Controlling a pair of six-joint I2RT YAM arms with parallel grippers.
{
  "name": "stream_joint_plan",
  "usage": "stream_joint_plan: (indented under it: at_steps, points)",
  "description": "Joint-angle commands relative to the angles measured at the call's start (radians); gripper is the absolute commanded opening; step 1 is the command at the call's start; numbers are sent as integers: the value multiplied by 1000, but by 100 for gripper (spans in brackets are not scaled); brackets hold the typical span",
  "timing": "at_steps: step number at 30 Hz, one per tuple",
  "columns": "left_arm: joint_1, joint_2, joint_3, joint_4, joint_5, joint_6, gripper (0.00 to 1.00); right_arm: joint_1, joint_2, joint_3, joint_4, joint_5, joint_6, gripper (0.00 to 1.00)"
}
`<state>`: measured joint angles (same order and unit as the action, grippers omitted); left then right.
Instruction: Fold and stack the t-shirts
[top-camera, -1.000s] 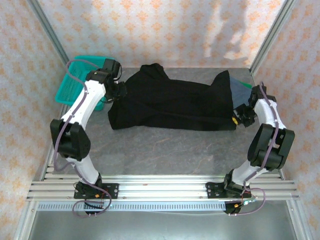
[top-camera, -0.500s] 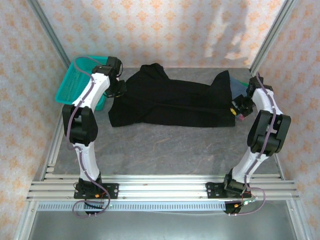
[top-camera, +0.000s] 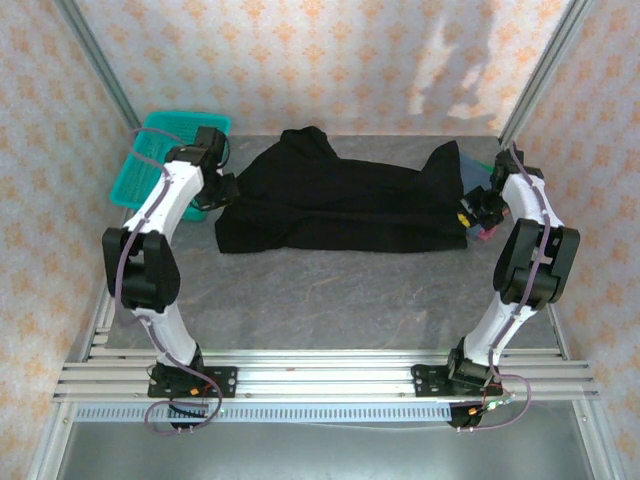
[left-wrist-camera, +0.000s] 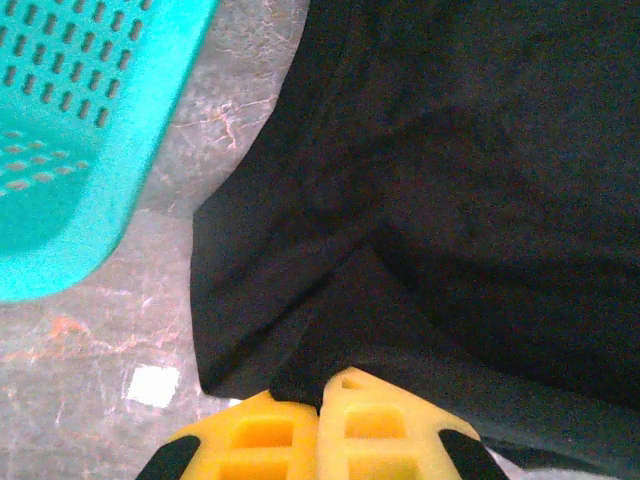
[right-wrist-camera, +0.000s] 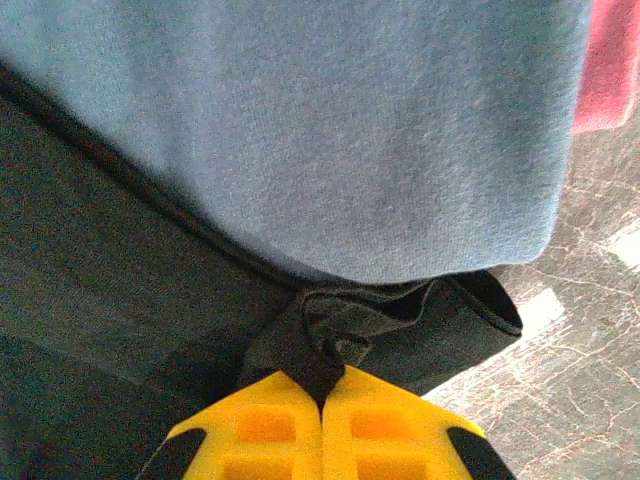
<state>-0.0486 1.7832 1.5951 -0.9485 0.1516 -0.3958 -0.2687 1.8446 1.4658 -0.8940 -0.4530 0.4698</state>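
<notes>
Because each arm grips one end of it, the large plain black cloth t-shirt (top-camera: 340, 205) lies drawn out as a long band across the far half of the grey marbled tabletop (top-camera: 330, 290), toward 12 o'clock in the overhead view, its cloth rumpled and doubled rather than flat. At the shirt's 9 o'clock end the left gripper (left-wrist-camera: 322, 385) has its yellow fingers pressed together on a fold of the black edge; at the 3 o'clock end the right gripper (right-wrist-camera: 322, 385) likewise pinches a bunched black corner. Holding both ends this way looks meant to pull the shirt taut for smoothing or to carry one edge over another, so I judge the folding barely begun. By the right end, near 2 o'clock, a folded slate-blue cloth shirt (right-wrist-camera: 350, 130) lies against the black cloth, with a maroon-pink one (right-wrist-camera: 610, 60) just beside it. A teal plastic mesh basket (top-camera: 150, 165) sits at 10 o'clock, near the left end but apart from it, and what shows of its inside holds no shirt that I can make out
</notes>
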Motion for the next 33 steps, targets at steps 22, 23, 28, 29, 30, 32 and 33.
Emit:
stream_joint_plan:
  at_steps: [22, 23, 28, 29, 30, 32, 33]
  points:
    - [8, -500, -440, -22, -3, -132, 0, -1, -434, -364, -128, 12, -19, 0]
    - [11, -480, -429, -14, -18, -128, 0, 0, -406, -346, -121, 18, -24, 0]
    - [15, -351, -334, 22, -46, -101, 0, 0, -252, -250, -67, 2, -31, 0]
    - [15, -326, -311, 30, -54, -97, 0, 0, -224, -224, -63, 0, -35, 0]
    - [15, -305, -294, 31, -61, -92, 0, 2, -200, -197, -62, 0, -39, 0]
    - [16, -261, -254, 35, -67, -80, 0, 2, -154, -139, -63, 2, -44, 0]
    - [15, -243, -241, 39, -69, -77, 0, 3, -136, -118, -63, 2, -46, 0]
